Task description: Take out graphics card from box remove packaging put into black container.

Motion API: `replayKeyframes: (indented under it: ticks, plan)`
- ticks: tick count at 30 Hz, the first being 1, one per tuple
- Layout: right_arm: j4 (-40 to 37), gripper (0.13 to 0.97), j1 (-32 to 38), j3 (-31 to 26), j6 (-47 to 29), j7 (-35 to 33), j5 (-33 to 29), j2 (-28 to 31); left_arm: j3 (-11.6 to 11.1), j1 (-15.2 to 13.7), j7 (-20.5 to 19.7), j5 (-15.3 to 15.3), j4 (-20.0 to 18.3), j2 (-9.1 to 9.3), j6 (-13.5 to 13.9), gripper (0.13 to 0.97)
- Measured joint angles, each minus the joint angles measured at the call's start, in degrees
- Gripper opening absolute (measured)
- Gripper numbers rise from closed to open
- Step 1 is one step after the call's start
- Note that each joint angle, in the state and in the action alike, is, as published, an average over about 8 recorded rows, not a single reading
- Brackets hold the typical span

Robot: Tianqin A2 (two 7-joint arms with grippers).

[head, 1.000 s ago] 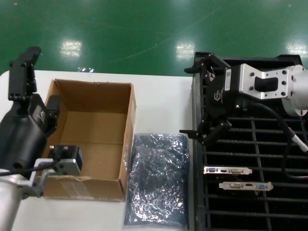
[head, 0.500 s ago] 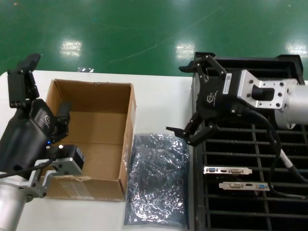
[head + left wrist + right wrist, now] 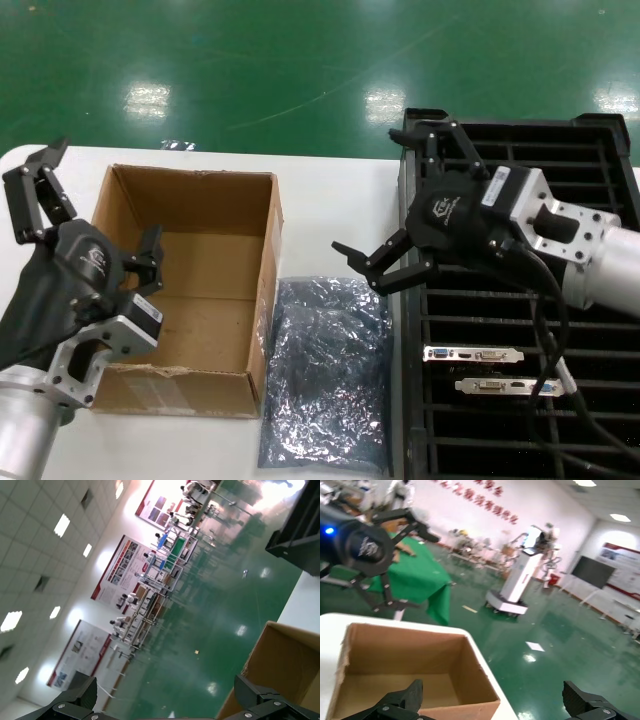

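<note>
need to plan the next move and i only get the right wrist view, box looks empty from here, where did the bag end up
Observer: The packaging lies flat on the table, between the box and the black container.
Operator: any cards in the container yet
Observer: Two graphics cards sit in its slots on the side near the robot, brackets up: one with another just behind it.
Operator: where is my right claw relative to the bag
Observer: The right claw is open and empty, over the container's edge nearest the box, beyond the far end of the bag.
Operator: and the left
Observer: The left claw is open too, raised at the box's outer side, holding nothing.
</note>
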Motion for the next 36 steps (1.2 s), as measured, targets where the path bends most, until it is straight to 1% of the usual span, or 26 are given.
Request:
replayKeyframes:
  ticks: [36]
  plan:
    - [3.42, 0.966, -28.8, 12.5, 33.26, -7.18, 14.31, -4.85, -12.01, 3.32, -39.38, 7.48, 12.64, 14.31, 17.04, 0.966]
